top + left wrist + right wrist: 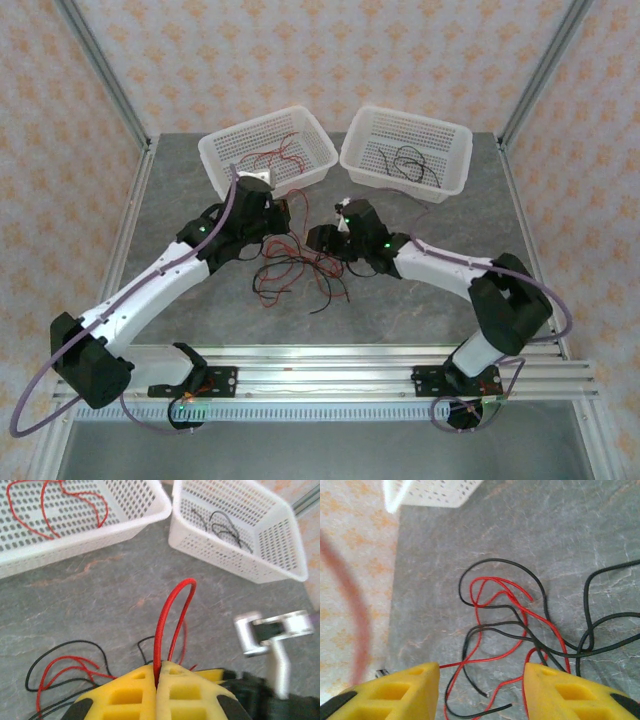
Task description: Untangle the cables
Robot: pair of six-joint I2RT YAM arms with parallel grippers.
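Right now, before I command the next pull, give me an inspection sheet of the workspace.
Surface: grey table, bare at the edges.
Job's things: tangle of red and black cables on the table between the arms; red strands in the left basket, black strands in the right basket.
Clutter: nothing seen.
Grippers: left gripper shut on a red cable that loops upward; right gripper open over the tangle.
Cables: purple-grey arm cables run along both arms.
Surroundings: metal frame, patterned walls.
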